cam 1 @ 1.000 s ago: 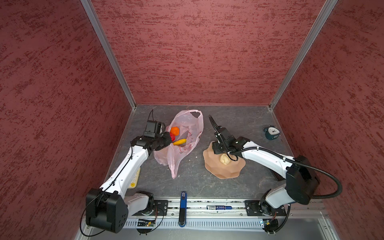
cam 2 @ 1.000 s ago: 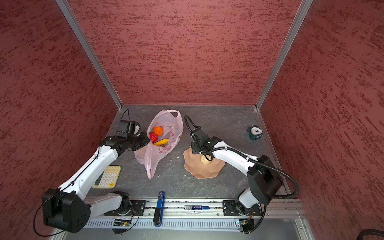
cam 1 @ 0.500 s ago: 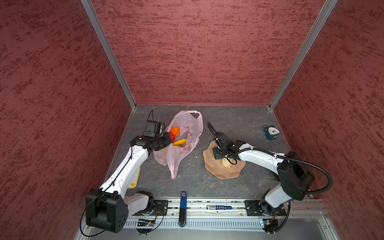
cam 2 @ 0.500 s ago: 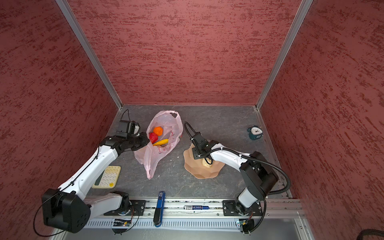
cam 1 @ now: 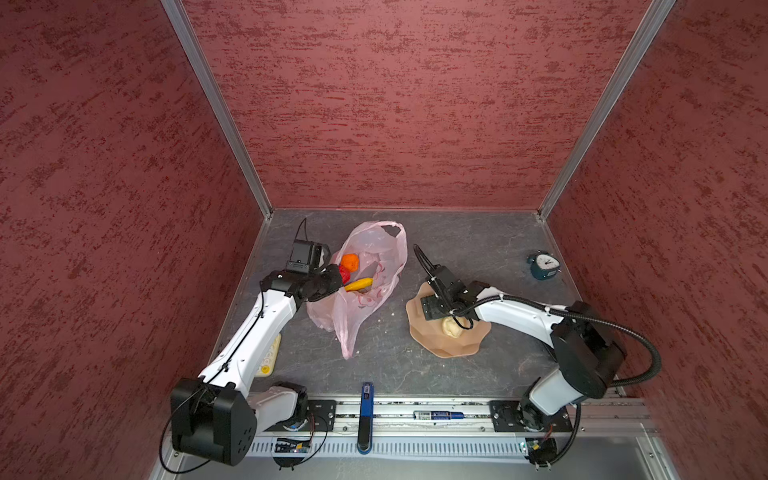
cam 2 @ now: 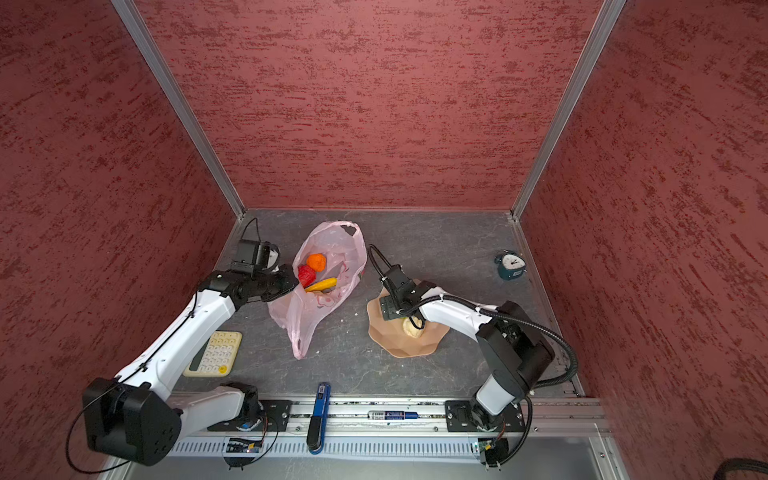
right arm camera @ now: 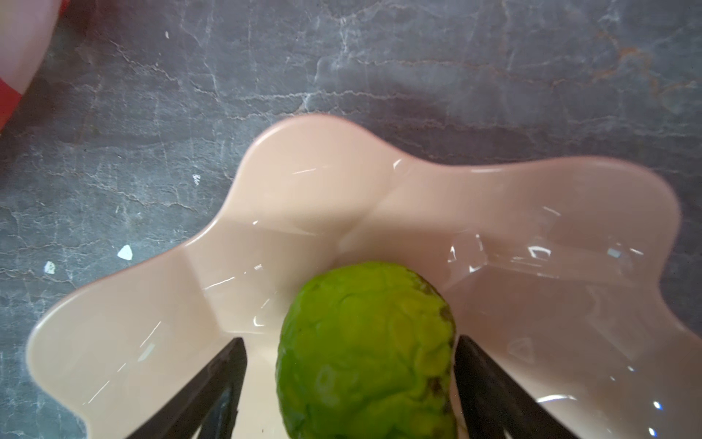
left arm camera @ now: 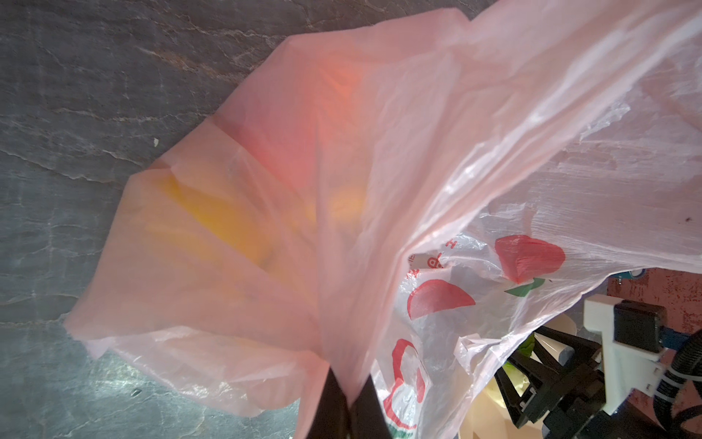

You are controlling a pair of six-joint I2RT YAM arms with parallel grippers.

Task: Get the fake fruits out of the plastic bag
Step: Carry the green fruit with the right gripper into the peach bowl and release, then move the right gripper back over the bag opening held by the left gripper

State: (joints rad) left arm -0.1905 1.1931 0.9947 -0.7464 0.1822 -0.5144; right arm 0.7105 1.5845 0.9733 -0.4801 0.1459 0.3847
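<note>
The pale pink plastic bag [cam 1: 365, 309] [cam 2: 309, 320] lies at the middle left with its mouth held up. My left gripper [left arm camera: 347, 399] is shut on the bag's [left arm camera: 342, 190] rim. Inside lie three fake fruits: an orange ball [cam 1: 350, 262] [cam 2: 316, 262], a red ball [cam 1: 345, 274] [cam 2: 306, 275] and a yellow banana [cam 1: 359, 284] [cam 2: 321, 285]. My right gripper [right arm camera: 349, 339] stands open over the peach dish [cam 1: 449, 347] [right arm camera: 323, 190]. A green ball [right arm camera: 366, 353] rests between its fingers, with a gap on one side. A cream ball [cam 1: 451, 326] [cam 2: 412, 328] also lies in the dish.
A small teal alarm clock [cam 1: 544, 266] [cam 2: 510, 265] stands at the back right. A cream calculator [cam 2: 215, 353] lies under my left arm. A blue and black tool [cam 1: 365, 415] rests on the front rail. Red walls close in three sides.
My right gripper has shifted a little forward and lower over the dish, and its jaws have spread. The left arm and the bag have not moved.
</note>
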